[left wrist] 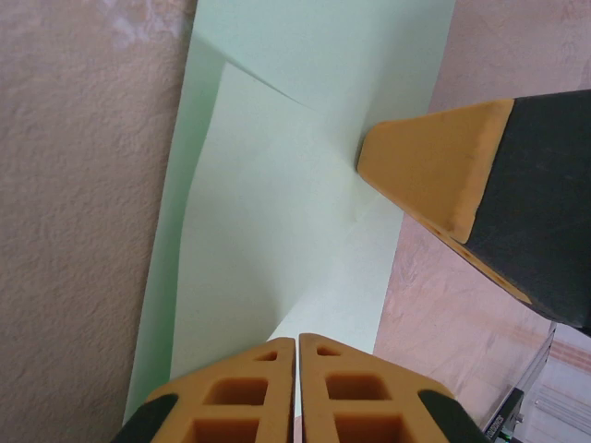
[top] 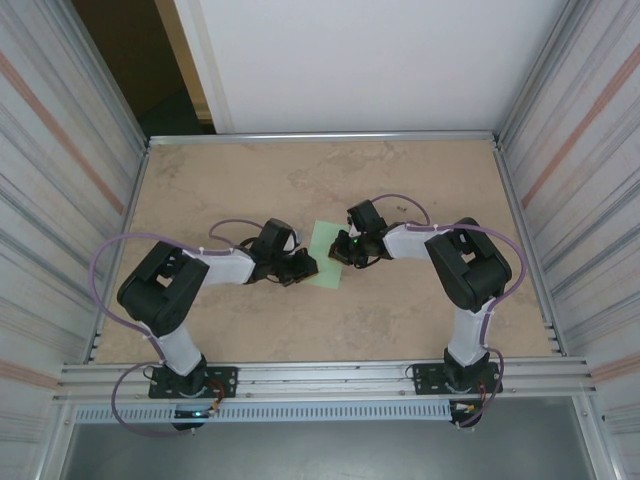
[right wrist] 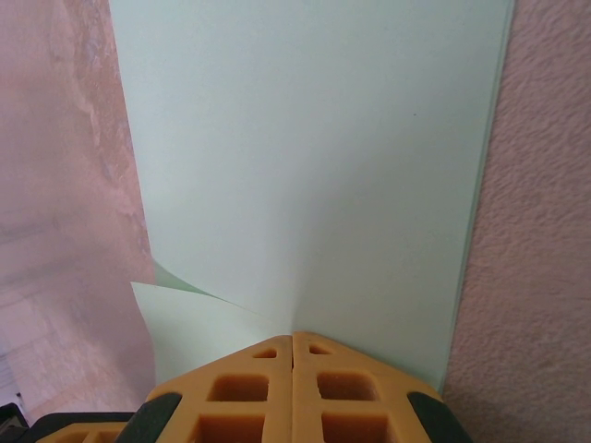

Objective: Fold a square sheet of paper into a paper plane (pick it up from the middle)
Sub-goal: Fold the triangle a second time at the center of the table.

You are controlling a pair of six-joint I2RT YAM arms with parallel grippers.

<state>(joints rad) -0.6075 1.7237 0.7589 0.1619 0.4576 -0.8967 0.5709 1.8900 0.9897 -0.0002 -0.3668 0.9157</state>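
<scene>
One broad worktop carried everything, and at the centre of the top view lay the square sheet of paper, partly folded, one flap lifted. The left gripper had its jaws clamped on that flap. The right gripper, jaws together, rested its tip on the sheet. The danger, I reckoned: a skewed pull would drag the paper and spoil the crease.
</scene>
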